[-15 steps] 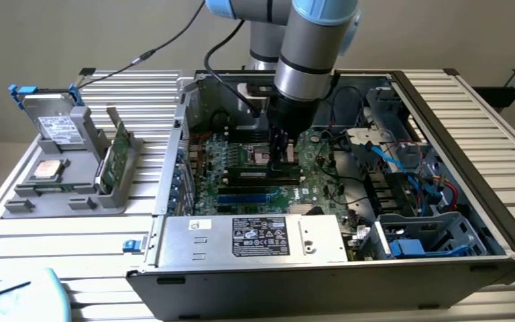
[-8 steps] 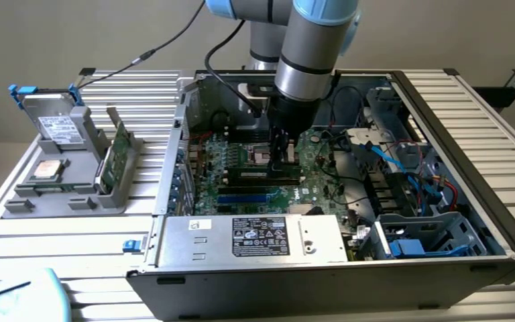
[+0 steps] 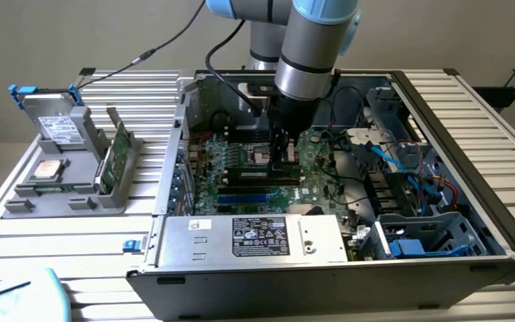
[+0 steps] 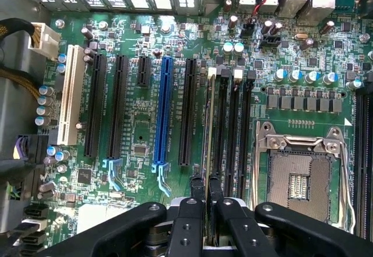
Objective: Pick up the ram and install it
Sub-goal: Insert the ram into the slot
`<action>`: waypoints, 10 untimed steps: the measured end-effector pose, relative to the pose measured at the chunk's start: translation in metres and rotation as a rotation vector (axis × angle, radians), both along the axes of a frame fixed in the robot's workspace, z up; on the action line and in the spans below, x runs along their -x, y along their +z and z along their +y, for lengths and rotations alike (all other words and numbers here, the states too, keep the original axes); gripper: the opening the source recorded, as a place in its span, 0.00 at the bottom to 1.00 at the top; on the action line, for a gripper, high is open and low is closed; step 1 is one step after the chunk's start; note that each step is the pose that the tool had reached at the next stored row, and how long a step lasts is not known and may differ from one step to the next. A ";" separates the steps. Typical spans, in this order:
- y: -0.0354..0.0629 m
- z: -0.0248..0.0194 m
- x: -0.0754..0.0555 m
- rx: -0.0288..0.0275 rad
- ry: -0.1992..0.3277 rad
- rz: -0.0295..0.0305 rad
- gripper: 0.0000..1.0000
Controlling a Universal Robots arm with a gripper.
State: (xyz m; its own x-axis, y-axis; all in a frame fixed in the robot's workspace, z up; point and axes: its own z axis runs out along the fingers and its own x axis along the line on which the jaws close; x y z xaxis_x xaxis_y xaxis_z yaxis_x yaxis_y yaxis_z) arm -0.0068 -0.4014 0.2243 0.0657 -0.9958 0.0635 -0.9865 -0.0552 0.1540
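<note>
The ram (image 4: 208, 123) is a thin green stick seen edge-on, standing along the first of the black memory slots (image 4: 233, 129) on the motherboard (image 4: 140, 152). My gripper (image 4: 207, 188) is shut on its middle part, one black finger on each side. In the exterior view the gripper (image 3: 283, 159) reaches straight down into the open computer case (image 3: 472, 201), over the middle of the board. Whether the stick is fully seated in the slot I cannot tell.
The empty processor socket (image 4: 300, 178) lies just beside the memory slots. A blue slot (image 4: 165, 111) and a white slot (image 4: 71, 94) lie on the other side. On the exterior view's left, a grey holder (image 3: 61, 194) carries a green card (image 3: 115, 157), a drive (image 3: 56, 127) and a silver chip (image 3: 50, 169).
</note>
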 end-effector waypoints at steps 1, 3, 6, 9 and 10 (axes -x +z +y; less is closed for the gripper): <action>-0.0001 0.0000 0.000 0.0009 0.001 0.0000 0.14; -0.0008 0.0003 0.000 0.0061 0.002 0.0001 0.14; -0.0018 0.0017 0.000 0.0121 0.003 0.0001 0.14; -0.0018 0.0039 0.000 0.0137 0.003 0.0001 0.14; -0.0018 0.0045 0.000 0.0142 0.003 0.0001 0.14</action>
State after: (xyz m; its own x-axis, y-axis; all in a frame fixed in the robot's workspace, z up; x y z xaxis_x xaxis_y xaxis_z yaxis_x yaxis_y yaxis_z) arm -0.0067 -0.3968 0.2225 0.0691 -0.9946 0.0776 -0.9863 -0.0564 0.1549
